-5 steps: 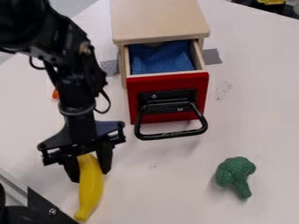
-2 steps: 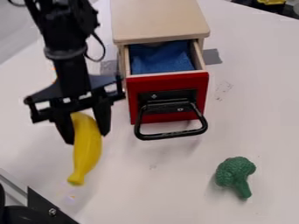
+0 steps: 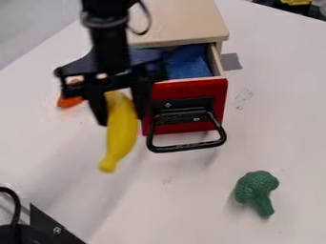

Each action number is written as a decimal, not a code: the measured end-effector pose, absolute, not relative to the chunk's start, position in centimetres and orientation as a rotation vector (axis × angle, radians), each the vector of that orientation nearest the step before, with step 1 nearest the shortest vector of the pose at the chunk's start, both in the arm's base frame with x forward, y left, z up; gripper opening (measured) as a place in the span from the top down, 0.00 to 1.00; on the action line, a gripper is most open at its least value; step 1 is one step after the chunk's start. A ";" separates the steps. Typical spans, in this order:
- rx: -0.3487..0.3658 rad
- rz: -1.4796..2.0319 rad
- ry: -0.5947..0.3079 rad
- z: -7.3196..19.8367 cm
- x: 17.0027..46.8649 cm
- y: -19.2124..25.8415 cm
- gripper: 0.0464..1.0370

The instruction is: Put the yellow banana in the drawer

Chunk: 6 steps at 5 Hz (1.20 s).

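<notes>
A white tabletop spreads over most of the frame, a faint scribbled mark on it right of centre and its edge slanting across the upper left, with a plain grey floor beyond. At the top right corner, one yellow object sits among dark things. One light wooden cabinet stands at top centre, with one drawer pulled out toward the bottom of the frame; it has a red front, one black handle and one blue cloth inside. One green toy broccoli lies at lower right, and one orange object at left. Dark hardware and a looped black cable occupy the lower left corner. Left of centre hangs the one black gripper, its two fingers closed around the upper part of the one yellow banana. The banana points down and slightly left, outside the drawer, to the left of its red front.
</notes>
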<state>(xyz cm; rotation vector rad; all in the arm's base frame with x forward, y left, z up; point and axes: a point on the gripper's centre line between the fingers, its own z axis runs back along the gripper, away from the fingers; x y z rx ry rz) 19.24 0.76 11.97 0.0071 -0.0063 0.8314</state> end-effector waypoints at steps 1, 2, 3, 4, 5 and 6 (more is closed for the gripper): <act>0.039 0.698 -0.051 12.6 21.1 -1.1 0.49; 0.074 0.637 -0.079 12.2 23.2 -1.6 0.49; 0.080 0.577 -0.076 12.3 26.0 -2.0 0.49; 0.105 0.550 -0.077 12.6 28.9 -1.9 0.49; 0.152 0.521 -0.094 12.0 31.7 -1.7 0.49; 0.187 0.500 -0.107 11.4 34.1 -1.5 0.49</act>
